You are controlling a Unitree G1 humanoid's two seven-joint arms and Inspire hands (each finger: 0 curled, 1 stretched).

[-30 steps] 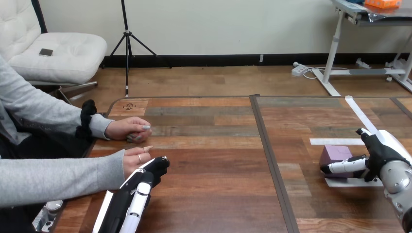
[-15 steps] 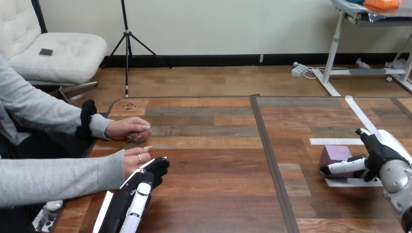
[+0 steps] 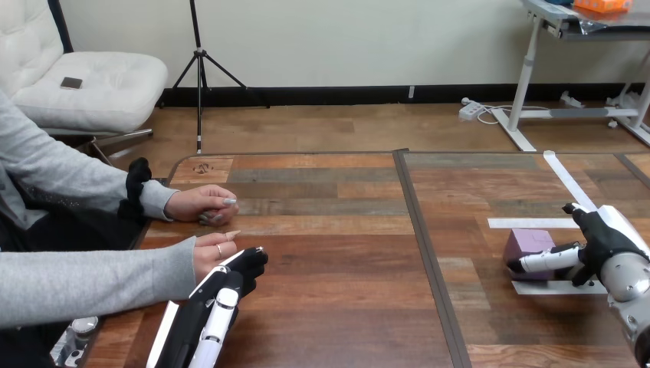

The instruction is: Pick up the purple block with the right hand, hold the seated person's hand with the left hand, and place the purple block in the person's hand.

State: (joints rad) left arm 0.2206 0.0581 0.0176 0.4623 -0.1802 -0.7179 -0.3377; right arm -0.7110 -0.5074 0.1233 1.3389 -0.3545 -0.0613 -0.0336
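Right hand (image 3: 602,245) barely shifted, fingers (image 3: 548,259) spread about purple block (image 3: 529,242) at 3 o'clock | likely light, rigid: pinch opposite faces | left hand (image 3: 230,285) beside person's nearer hand (image 3: 213,253), grip untellable

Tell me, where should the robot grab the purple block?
Probably by its flat near and far sides: the purple block sits flat on the table, so those faces suit a pinch. Come from the right, where the right robot hand is open beside it.

Lower left of frame: left hand (image 3: 230,282) black, with long white shells along its back. Right edge: right hand (image 3: 597,242) black, white-shelled; forearm (image 3: 627,277) silver, rounded.
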